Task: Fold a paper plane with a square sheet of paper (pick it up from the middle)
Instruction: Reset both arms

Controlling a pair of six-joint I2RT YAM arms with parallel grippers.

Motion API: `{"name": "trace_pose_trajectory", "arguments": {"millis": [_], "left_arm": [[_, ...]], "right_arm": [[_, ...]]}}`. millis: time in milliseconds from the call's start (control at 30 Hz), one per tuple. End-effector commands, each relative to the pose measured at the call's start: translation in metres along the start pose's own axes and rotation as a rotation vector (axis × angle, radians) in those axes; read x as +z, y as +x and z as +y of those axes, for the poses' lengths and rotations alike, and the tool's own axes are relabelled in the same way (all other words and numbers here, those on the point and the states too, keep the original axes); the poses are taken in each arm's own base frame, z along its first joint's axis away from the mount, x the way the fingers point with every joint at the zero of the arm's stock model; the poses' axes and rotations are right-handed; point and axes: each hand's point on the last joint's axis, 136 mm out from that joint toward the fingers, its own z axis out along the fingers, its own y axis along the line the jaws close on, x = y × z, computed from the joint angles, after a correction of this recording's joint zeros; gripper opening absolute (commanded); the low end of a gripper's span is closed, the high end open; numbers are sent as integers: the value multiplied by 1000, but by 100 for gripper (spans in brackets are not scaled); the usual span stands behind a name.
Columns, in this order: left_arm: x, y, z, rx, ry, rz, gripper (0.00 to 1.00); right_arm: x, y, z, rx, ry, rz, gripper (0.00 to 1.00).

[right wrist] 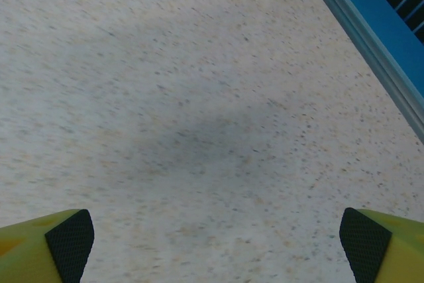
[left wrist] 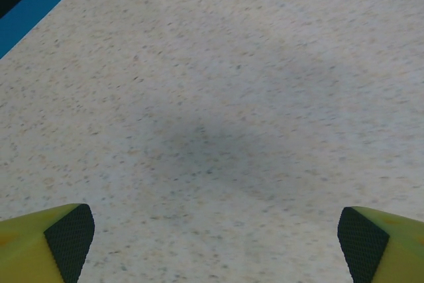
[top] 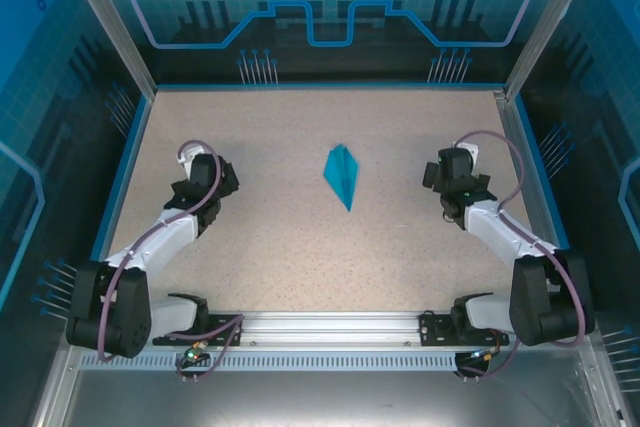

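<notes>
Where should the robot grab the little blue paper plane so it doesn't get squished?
Probably the centre crease of the slim pointed teal-blue paper plane, at its wider far half. It lies low on the speckled table, nose toward the arms, so come straight down and pinch across the crease; the thin wings look too flat to catch from the side.

text: none readable | labels: none | numbers: none

You see the left gripper's fingers (left wrist: pixel 66 243) cut off at the lower corners of the left wrist frame, and the right gripper's fingers (right wrist: pixel 371 246) likewise in the right wrist frame. At the centre of the overhead frame, the paper plane (top: pixel 342 174) is too small for you to read its folds.
</notes>
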Motion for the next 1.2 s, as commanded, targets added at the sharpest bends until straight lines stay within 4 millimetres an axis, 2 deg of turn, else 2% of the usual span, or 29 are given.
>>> {"name": "trace_pose_trajectory", "arguments": {"millis": [0, 133, 633, 900, 1167], "left_arm": [[4, -18, 0, -17, 72, -106, 98], [10, -14, -10, 1, 225, -148, 99], [13, -12, -34, 69, 440, -289, 98], [34, 0, -42, 88, 457, -248, 99], [39, 1, -51, 149, 399, -229, 98]], "right_arm": [[3, -29, 8, -34, -74, -190, 99], [-1, -26, 31, -98, -217, -285, 99], [12, -10, 54, -166, -351, -354, 100], [23, -4, 66, -206, -391, -315, 100], [23, -4, 66, -205, -392, -310, 99]]}}
